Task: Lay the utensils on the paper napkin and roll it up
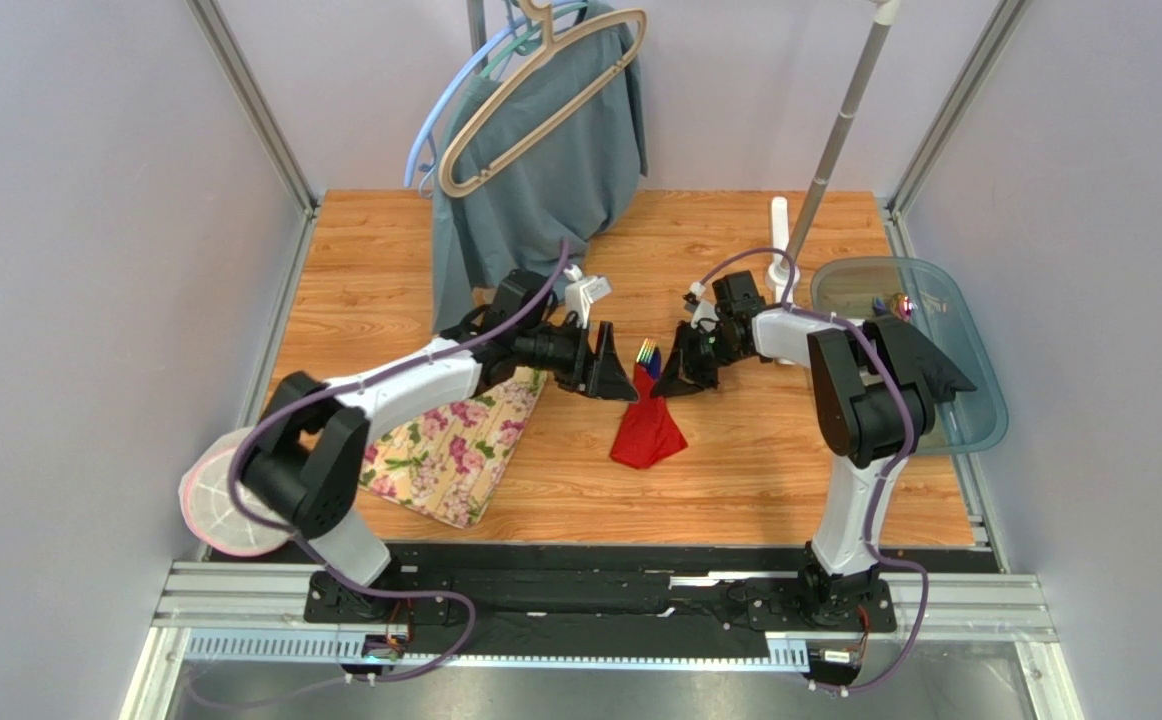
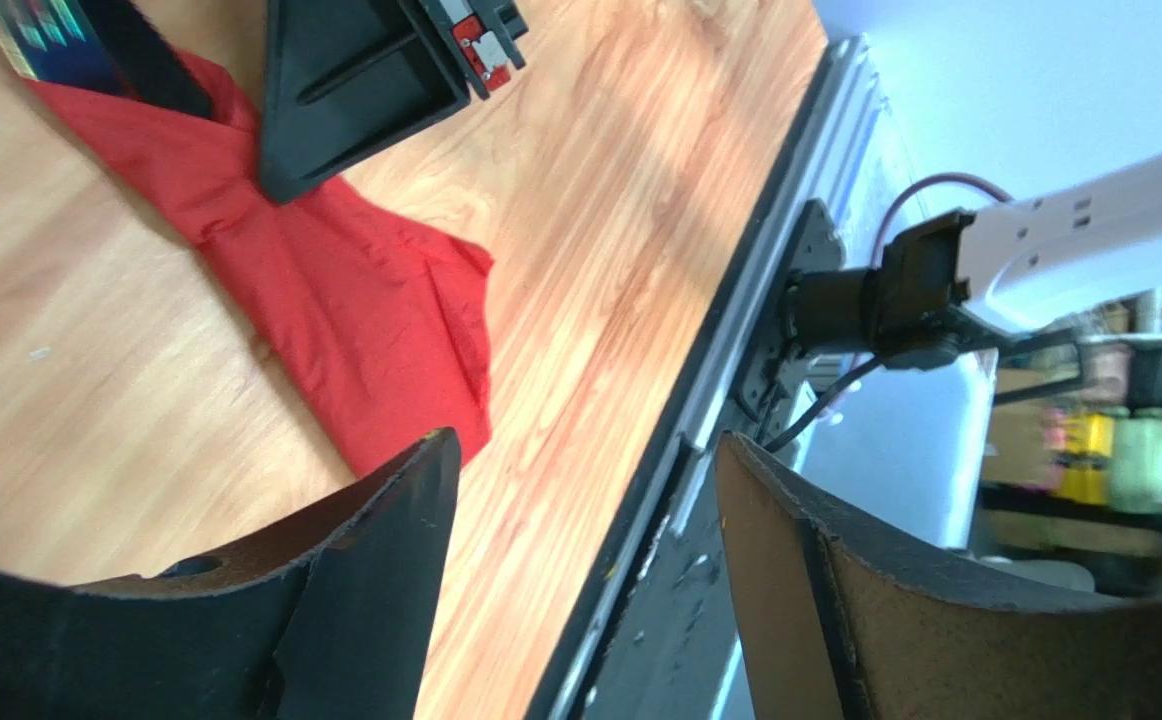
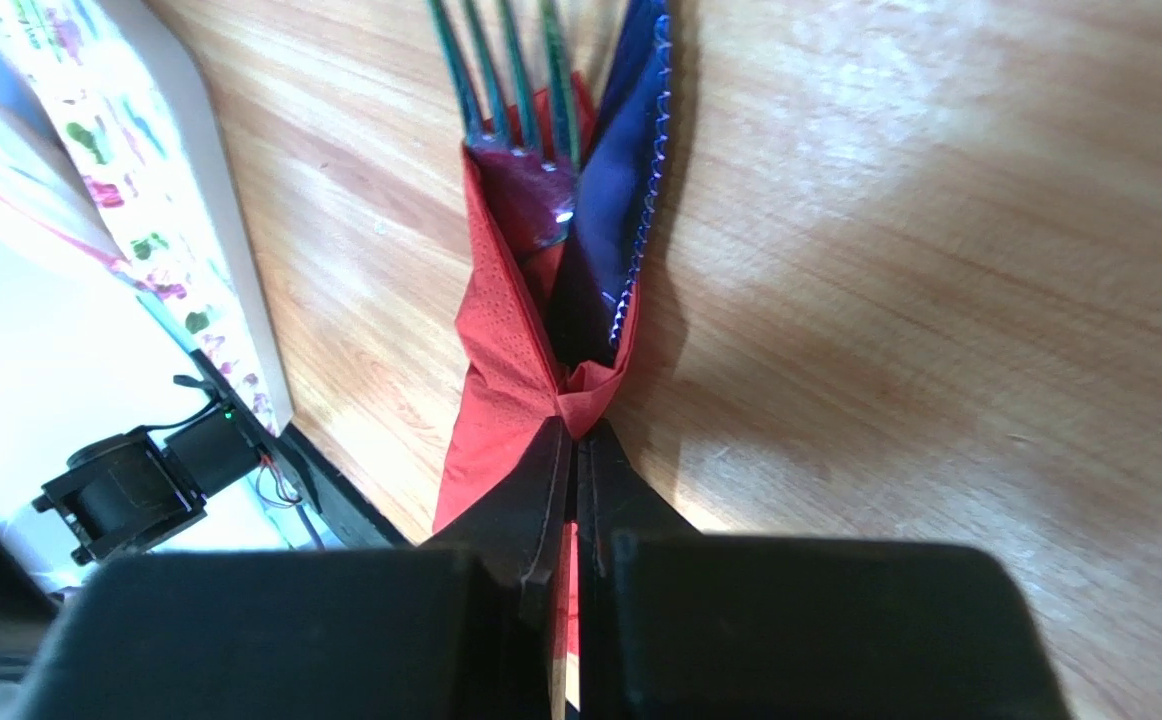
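The red paper napkin (image 1: 649,431) lies bunched on the wooden table at centre, wrapped round the utensils (image 1: 646,357), whose coloured ends stick out at its far end. In the right wrist view the napkin (image 3: 505,353) holds a green and purple fork (image 3: 530,195) and a blue knife (image 3: 625,165). My right gripper (image 3: 578,428) is shut on the napkin's pinched edge. My left gripper (image 2: 580,450) is open and empty, just left of the bundle, with the napkin (image 2: 347,300) ahead of it.
A cream floral mat (image 1: 452,450) lies left of the napkin under my left arm. A grey-green garment (image 1: 542,165) and beige hanger (image 1: 535,98) hang at the back. A clear bin (image 1: 933,353) stands at the right edge, a pole (image 1: 835,135) behind it.
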Tool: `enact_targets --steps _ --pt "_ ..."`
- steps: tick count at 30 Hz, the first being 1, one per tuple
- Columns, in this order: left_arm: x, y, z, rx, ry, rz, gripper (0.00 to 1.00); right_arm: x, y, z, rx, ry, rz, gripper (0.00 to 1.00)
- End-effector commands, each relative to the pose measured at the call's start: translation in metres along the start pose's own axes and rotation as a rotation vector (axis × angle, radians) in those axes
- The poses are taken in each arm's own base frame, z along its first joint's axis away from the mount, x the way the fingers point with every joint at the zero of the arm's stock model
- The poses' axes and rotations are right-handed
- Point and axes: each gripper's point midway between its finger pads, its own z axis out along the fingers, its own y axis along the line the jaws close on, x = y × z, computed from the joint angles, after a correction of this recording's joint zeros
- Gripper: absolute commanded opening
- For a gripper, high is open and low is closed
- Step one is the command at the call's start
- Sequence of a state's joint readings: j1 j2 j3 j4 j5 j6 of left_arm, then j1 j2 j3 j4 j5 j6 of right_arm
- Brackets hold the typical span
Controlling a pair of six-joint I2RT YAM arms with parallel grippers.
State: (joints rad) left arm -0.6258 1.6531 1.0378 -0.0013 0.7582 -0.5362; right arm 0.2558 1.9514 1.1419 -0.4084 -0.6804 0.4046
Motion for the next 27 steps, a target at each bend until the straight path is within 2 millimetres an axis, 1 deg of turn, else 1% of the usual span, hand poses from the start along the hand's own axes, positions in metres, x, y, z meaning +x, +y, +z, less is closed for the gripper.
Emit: enact_targets --steps 1,2,4,5,6,7,9,10,11,13,16,17,18,21,22,24,26,27 --pt "-0.007 -0.003 -0.040 -0.107 -0.008 0.143 0.74 -0.019 0.033 -0.017 -0.112 -0.094 -0.090 0.00" --pt "-0.011 -0.009 -0.051 -0.116 -0.026 0.167 0.74 -0.019 0.038 -0.020 -0.128 -0.099 -0.099 0.00" --pt "-0.020 -0.005 -0.066 -0.142 -0.074 0.199 0.76 -0.021 0.043 -0.023 -0.141 -0.105 -0.115 0.00" --pt "-0.028 -0.011 -0.075 -0.144 -0.115 0.230 0.77 -0.022 0.045 -0.026 -0.147 -0.110 -0.122 0.00" --pt "-0.029 -0.009 -0.080 -0.152 -0.127 0.243 0.77 -0.021 0.048 -0.027 -0.155 -0.111 -0.131 0.00" --pt "-0.034 -0.006 -0.087 -0.170 -0.152 0.247 0.77 -0.023 0.050 -0.029 -0.160 -0.116 -0.137 0.00" --pt "-0.039 -0.009 -0.098 -0.182 -0.189 0.257 0.77 -0.022 0.054 -0.031 -0.171 -0.119 -0.153 0.00" --pt "-0.042 -0.007 -0.103 -0.193 -0.205 0.249 0.80 -0.022 0.056 -0.033 -0.177 -0.120 -0.157 0.00" --pt "-0.046 -0.010 -0.107 -0.189 -0.224 0.253 0.80 -0.023 0.057 -0.033 -0.180 -0.123 -0.162 0.00" --pt "-0.049 -0.015 -0.111 -0.173 -0.235 0.271 0.82 -0.023 0.060 -0.036 -0.188 -0.126 -0.173 0.00" --pt "-0.056 -0.020 -0.117 -0.156 -0.246 0.312 0.91 -0.022 0.066 -0.040 -0.203 -0.127 -0.193 0.00" --pt "-0.057 -0.022 -0.116 -0.137 -0.244 0.313 0.92 -0.022 0.068 -0.042 -0.213 -0.127 -0.204 0.00" --pt "-0.059 -0.023 -0.117 -0.131 -0.245 0.304 0.99 -0.021 0.070 -0.043 -0.219 -0.127 -0.211 0.00" --pt "-0.064 -0.013 -0.119 -0.150 -0.251 0.212 0.99 -0.022 0.078 -0.051 -0.230 -0.130 -0.251 0.00" --pt "-0.065 -0.006 -0.122 -0.162 -0.252 0.182 0.99 -0.023 0.082 -0.054 -0.235 -0.131 -0.265 0.00" --pt "-0.062 -0.004 -0.120 -0.107 -0.226 0.128 0.99 -0.023 0.087 -0.058 -0.249 -0.135 -0.287 0.00" --pt "-0.070 -0.002 -0.124 -0.105 -0.259 0.093 0.99 -0.024 0.094 -0.064 -0.261 -0.141 -0.303 0.00" --pt "-0.070 0.000 -0.125 -0.117 -0.270 0.090 0.99 -0.024 0.097 -0.066 -0.267 -0.144 -0.319 0.00"
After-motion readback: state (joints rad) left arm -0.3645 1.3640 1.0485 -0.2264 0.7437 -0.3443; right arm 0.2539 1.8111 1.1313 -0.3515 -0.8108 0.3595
